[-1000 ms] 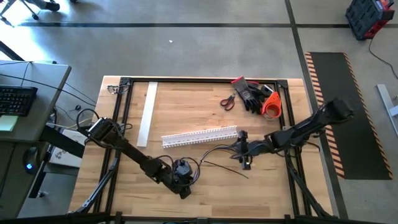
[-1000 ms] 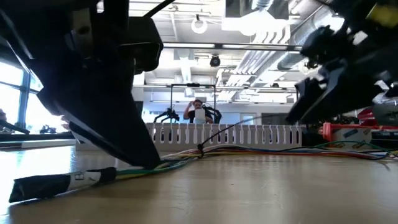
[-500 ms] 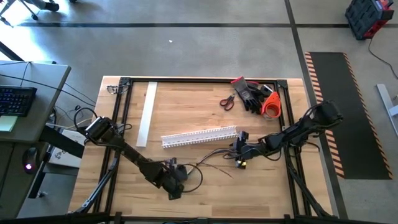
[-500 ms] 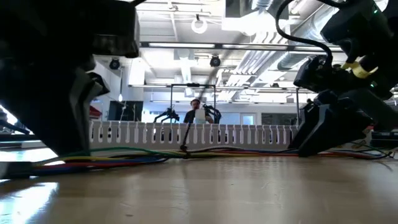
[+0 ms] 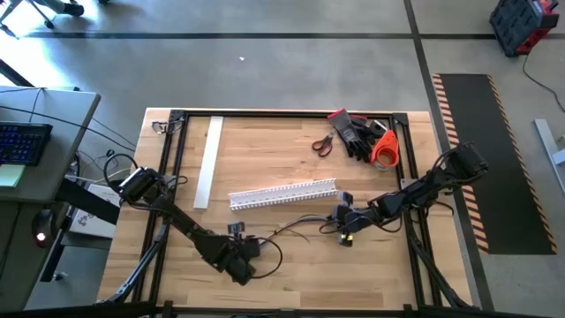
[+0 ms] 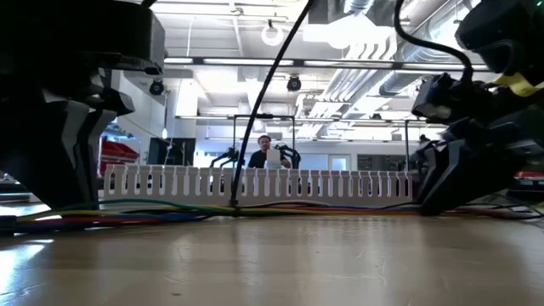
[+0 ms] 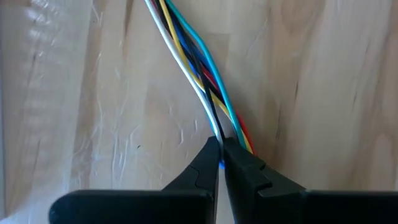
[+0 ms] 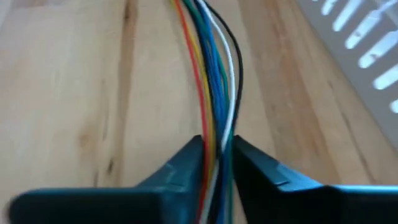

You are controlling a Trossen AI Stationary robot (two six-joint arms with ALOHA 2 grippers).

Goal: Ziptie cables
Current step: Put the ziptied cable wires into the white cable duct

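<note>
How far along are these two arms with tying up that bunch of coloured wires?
Gathering looks done: the cables lie in one bunch, and a thin black strap rising from it in the low view may be the tie. In hand: only the right pincer clamps an end of the cables on the table. Left: whether the tie is cinched cannot be told.

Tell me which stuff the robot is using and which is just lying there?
Using:
cables
left gripper, shut but not around them
right gripper, shut on them

Just lying there:
white duct
scissors
gloves
white strip
</note>
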